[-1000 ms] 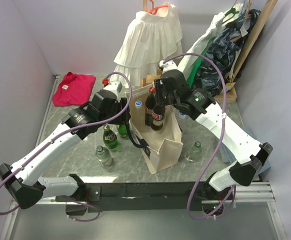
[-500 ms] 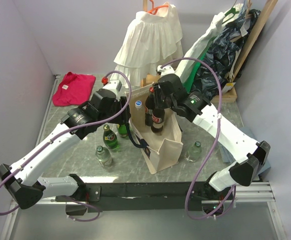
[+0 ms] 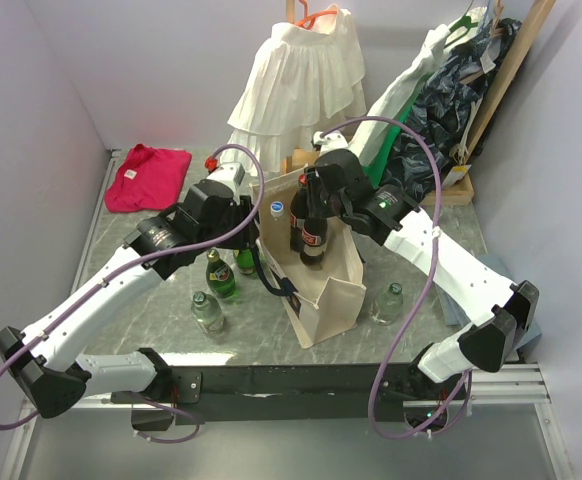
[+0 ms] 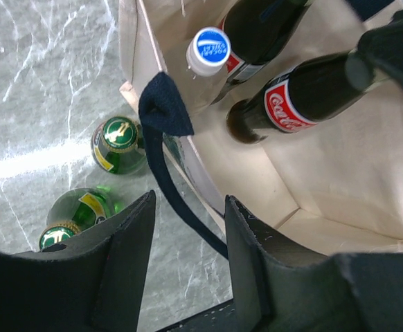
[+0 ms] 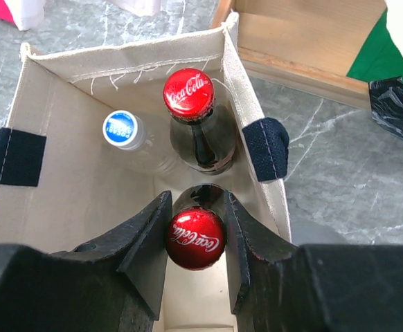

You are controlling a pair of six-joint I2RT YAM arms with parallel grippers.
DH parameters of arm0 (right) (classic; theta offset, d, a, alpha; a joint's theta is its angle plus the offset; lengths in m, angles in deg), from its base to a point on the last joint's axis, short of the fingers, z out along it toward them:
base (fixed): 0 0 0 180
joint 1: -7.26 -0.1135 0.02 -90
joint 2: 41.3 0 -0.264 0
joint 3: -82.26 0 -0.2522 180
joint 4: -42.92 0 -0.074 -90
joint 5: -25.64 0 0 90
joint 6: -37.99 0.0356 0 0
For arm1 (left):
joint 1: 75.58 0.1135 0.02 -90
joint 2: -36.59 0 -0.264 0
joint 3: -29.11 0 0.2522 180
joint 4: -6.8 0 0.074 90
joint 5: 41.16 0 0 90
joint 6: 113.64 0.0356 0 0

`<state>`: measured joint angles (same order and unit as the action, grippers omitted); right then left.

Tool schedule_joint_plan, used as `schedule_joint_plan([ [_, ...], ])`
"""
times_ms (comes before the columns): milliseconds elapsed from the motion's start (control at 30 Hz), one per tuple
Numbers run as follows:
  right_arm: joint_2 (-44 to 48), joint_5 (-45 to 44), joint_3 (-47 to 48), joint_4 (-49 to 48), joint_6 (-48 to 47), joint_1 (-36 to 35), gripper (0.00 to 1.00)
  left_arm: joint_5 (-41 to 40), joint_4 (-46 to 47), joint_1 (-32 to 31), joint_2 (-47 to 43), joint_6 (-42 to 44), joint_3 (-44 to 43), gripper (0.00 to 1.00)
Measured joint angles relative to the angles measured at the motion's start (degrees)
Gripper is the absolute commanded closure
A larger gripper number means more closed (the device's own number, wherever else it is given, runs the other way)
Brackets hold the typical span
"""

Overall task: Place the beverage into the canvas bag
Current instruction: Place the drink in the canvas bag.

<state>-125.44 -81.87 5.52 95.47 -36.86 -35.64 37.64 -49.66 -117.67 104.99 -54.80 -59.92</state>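
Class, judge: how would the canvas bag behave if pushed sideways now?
The bag is soft cloth, so its walls would likely buckle first. Bottles inside probably weigh it down, so it may resist sliding.

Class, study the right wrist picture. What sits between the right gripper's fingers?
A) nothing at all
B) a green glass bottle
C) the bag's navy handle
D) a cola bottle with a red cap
D: the right gripper has a finger on each side of the red-capped cola bottle, which it holds inside the open top of the canvas bag.
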Motion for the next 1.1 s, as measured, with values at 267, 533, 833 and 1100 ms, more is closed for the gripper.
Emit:
schedule_joint_plan([
  [267,-0.44,0.02,-0.02,-0.26,0.00,0.00,1.00,0.98,0.37,0.00,0.00,0.00,1.01,0.48],
  [533,-0.74,0.22,-0.02,-0.26,0.00,0.00,1.00,3.37,3.37,0.00,-0.02,0.00,1.01,0.47],
  [833,-1.03,0.22,-1.01,-0.74,0.00,0.00,1.00,4.11,4.87,0.00,0.24,-0.02,2.08,0.51],
  [1100,-2.10,0.22,-1.88,-1.42,0.00,0.00,1.00,3.89,4.68,0.00,2.29,-0.20,3.08,0.74],
])
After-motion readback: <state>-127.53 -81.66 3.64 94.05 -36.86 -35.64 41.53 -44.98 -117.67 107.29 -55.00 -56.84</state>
